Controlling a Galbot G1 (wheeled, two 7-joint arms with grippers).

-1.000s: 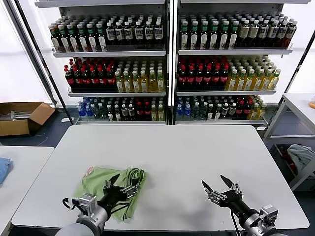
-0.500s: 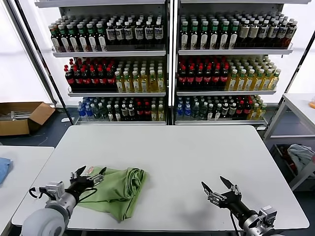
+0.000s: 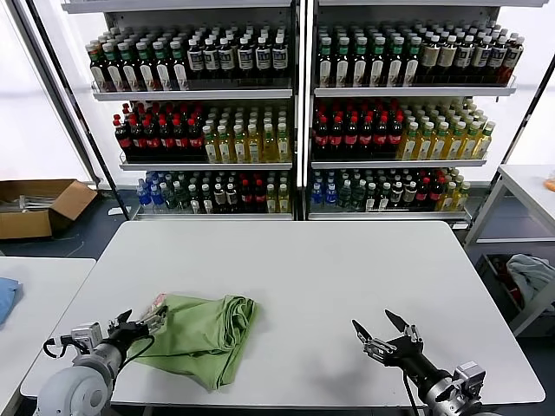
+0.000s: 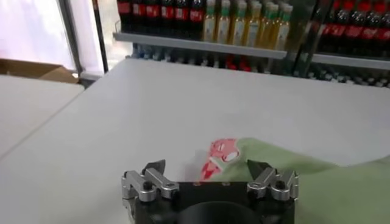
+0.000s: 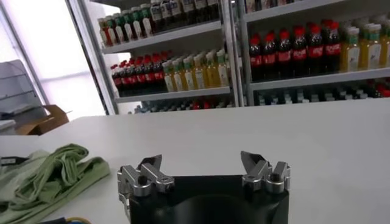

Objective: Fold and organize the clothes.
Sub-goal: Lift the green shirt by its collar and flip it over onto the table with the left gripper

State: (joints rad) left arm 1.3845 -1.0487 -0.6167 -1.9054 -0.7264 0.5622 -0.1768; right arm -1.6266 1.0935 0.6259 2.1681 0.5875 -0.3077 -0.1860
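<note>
A light green shirt (image 3: 204, 336) lies folded and bunched on the white table (image 3: 295, 269), near the front left. A bit of its red-and-white print (image 3: 157, 302) shows at its left edge, also in the left wrist view (image 4: 217, 157). My left gripper (image 3: 137, 320) is open and empty, just left of the shirt's left edge, low over the table. In its wrist view (image 4: 207, 167) the print lies between the jaws, a little ahead. My right gripper (image 3: 380, 326) is open and empty at the front right, apart from the shirt (image 5: 49, 179).
Shelves of bottles (image 3: 295, 121) stand behind the table. A second white table (image 3: 35, 303) with a blue cloth (image 3: 5, 296) is on the left. A cardboard box (image 3: 39, 206) lies on the floor. A side table (image 3: 520, 199) stands at the right with cloth (image 3: 531, 276) beneath.
My left gripper has pulled back off the shirt to the left and now sits at its left edge, open. The shirt has hardly changed shape. The right arm has hardly moved.
</note>
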